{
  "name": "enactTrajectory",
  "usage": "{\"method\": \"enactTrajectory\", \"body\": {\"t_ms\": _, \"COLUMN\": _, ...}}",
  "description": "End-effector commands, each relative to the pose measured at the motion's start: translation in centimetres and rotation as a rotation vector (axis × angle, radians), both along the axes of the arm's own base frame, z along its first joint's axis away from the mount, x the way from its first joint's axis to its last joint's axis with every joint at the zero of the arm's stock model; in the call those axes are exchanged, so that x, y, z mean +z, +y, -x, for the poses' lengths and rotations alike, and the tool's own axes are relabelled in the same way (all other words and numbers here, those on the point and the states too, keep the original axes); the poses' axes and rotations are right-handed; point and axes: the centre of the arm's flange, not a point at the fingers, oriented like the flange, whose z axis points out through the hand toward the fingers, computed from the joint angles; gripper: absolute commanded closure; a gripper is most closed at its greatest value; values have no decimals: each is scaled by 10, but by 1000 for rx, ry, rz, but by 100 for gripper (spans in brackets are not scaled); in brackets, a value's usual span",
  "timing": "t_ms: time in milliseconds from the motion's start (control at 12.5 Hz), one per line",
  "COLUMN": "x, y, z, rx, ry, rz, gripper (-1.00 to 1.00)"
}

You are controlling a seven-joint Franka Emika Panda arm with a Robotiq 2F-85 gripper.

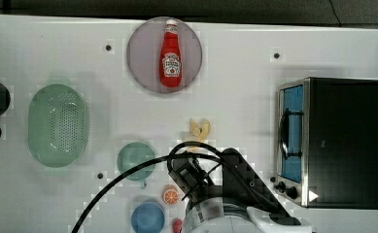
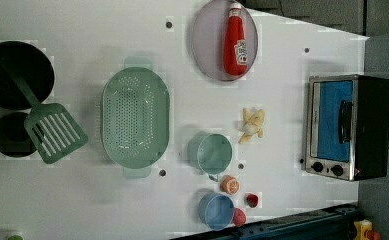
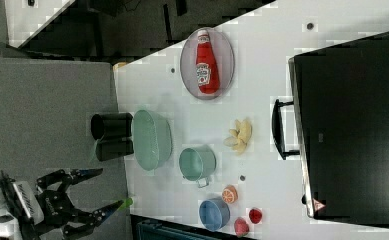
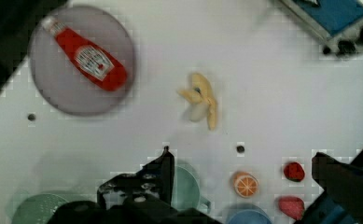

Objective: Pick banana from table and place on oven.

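A peeled yellow banana [image 1: 199, 128] lies on the white table [image 1: 245, 87], in the middle, to the top view's left of the oven [image 1: 342, 141]. The banana [image 4: 200, 100] sits ahead of my gripper [image 4: 242, 156], whose two dark fingers stand wide apart with nothing between them. In the right view my gripper [image 3: 109, 189] hangs open, well away from the banana [image 3: 239, 135]. The oven [image 2: 349, 125] has a black top, a blue glass door and a metal handle; its door is closed.
A ketchup bottle [image 1: 170, 54] lies on a grey plate [image 1: 143, 68]. A green colander [image 1: 58, 125], a teal mug [image 1: 135, 160], a blue bowl [image 1: 147, 217], an orange slice [image 1: 170, 195] and small red fruits [image 2: 252, 200] crowd the near side. Black pots [image 2: 17, 75] and a green spatula [image 2: 54, 131] sit beyond the colander.
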Motion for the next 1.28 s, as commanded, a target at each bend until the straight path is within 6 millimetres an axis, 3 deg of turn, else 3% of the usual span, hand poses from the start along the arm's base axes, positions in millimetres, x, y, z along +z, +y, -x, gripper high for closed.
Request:
{"method": "enactTrajectory", "body": {"t_ms": 80, "x": -79, "y": -2, "z": -47, "rx": -40, "ry": 134, "rz": 7, "gripper": -100}}
{"method": "enactTrajectory", "body": {"t_ms": 640, "x": -227, "y": -2, "z": -97, "rx": -33, "ry": 132, "rz": 6, "gripper": -100}}
{"method": "enactTrajectory", "body": {"t_ms": 1040, "x": -340, "y": -2, "z": -103, "rx": -33, "ry": 175, "rz": 4, "gripper": -100}}
{"method": "enactTrajectory", "body": {"t_ms": 1280, "x": -396, "y": -2, "z": -99, "rx": -34, "ry": 181, "rz": 3, "gripper": -100}}
